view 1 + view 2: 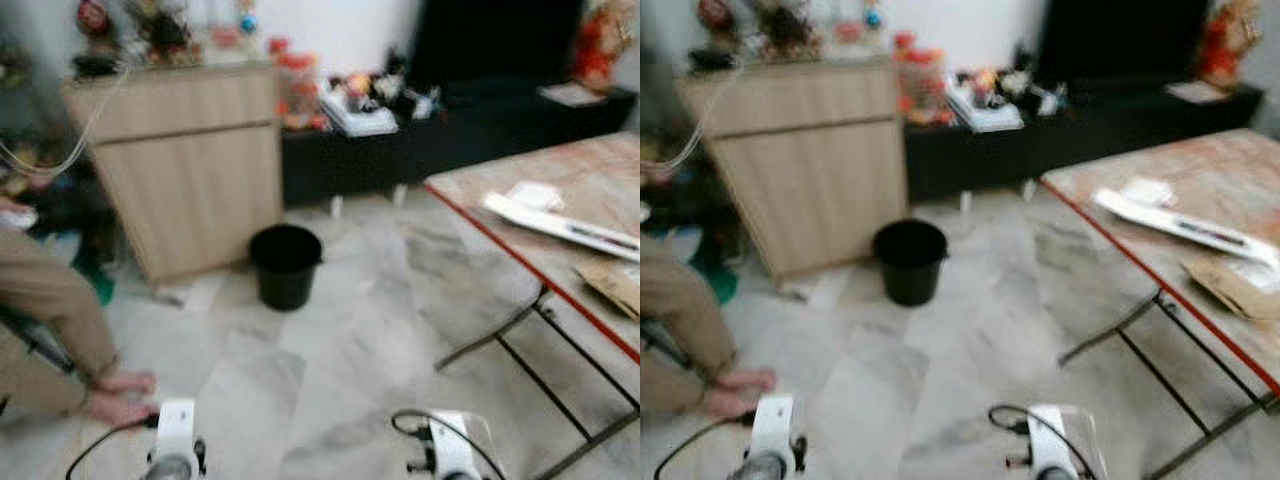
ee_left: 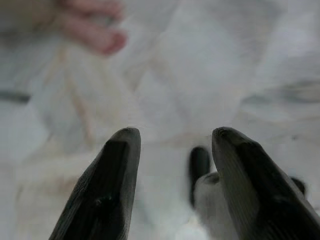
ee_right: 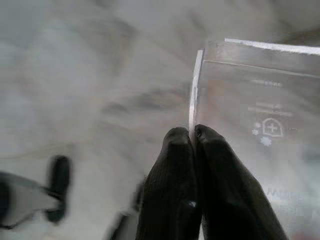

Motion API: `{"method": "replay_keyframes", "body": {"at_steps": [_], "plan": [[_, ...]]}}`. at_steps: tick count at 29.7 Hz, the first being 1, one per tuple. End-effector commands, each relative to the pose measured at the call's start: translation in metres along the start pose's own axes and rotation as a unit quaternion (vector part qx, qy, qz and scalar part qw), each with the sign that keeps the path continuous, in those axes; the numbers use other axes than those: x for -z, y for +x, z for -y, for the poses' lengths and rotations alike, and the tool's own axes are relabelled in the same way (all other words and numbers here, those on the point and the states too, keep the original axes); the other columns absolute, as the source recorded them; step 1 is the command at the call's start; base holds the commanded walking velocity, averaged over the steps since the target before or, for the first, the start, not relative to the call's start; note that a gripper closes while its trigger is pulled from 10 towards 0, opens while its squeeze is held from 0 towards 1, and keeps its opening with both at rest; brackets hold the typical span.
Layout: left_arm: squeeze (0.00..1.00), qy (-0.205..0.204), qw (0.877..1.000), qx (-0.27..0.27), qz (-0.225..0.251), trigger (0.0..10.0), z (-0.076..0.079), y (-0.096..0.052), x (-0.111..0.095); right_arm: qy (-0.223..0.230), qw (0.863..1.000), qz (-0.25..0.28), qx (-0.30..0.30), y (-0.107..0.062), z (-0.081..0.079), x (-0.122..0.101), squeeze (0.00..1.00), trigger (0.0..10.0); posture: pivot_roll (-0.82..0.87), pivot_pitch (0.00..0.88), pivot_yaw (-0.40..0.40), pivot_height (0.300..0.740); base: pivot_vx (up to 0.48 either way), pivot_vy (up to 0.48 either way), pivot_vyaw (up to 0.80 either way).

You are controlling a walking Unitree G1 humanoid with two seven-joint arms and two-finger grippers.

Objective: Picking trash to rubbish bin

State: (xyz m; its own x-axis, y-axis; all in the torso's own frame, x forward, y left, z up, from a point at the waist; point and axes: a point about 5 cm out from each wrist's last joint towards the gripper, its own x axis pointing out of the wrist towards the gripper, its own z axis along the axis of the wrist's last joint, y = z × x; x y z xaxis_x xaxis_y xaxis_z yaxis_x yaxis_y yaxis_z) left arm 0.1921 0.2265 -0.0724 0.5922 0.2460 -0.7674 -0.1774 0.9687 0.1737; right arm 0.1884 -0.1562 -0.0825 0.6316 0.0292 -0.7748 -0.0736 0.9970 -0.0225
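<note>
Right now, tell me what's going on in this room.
The robot is carrying trash toward the black bin, which stands on the tiled floor beside a wooden cabinet. Its right gripper is shut on the edge of a clear plastic container, held low in front of it. The left gripper is open and holds nothing. A person's bare feet rest on the floor at the robot's left. More litter, paper and a brown bag, lies on the table to the right.
</note>
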Motion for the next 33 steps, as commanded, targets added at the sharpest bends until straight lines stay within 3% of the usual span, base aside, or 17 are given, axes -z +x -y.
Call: {"method": "replay_keyframes", "body": {"at_steps": [1,9,15,17,30,33], "plan": [[0.00,0.003,1.000,0.006,0.003,10.0,0.0053,0.0005,-0.0033,0.014,1.000,-0.004,0.017,-0.0016,0.0098,0.0040,0.00,10.0,-0.03,0.000,-0.036,0.740,0.311,0.000,0.00],[0.00,0.004,1.000,0.004,0.003,10.0,0.0033,0.0004,-0.0028,0.001,1.000,-0.011,0.015,-0.0024,0.0092,0.0078,0.00,10.0,-0.02,0.011,-0.034,0.740,0.311,0.000,0.00],[0.00,0.018,1.000,0.008,0.004,10.0,0.0033,0.0004,-0.0026,0.007,1.000,-0.003,0.018,-0.0019,0.0076,0.0054,0.00,10.0,-0.03,0.021,-0.023,0.740,0.318,0.000,0.72],[0.00,0.018,1.000,0.008,0.004,10.0,0.0029,0.0004,-0.0027,0.026,0.999,-0.002,0.023,-0.0019,0.0080,0.0051,0.00,10.0,-0.03,0.021,-0.023,0.740,0.326,0.000,0.00],[0.00,0.022,1.000,0.007,0.007,10.0,0.0013,0.0005,-0.0037,0.029,0.999,-0.005,0.026,-0.0026,0.0086,0.0079,0.00,10.0,-0.02,0.013,-0.017,0.740,0.324,0.000,0.00],[0.00,0.024,1.000,0.008,0.007,10.0,0.0016,0.0005,-0.0036,0.033,0.999,-0.008,0.025,-0.0028,0.0087,0.0089,0.00,10.0,-0.02,0.008,-0.015,0.740,0.330,0.000,-0.80]]}}
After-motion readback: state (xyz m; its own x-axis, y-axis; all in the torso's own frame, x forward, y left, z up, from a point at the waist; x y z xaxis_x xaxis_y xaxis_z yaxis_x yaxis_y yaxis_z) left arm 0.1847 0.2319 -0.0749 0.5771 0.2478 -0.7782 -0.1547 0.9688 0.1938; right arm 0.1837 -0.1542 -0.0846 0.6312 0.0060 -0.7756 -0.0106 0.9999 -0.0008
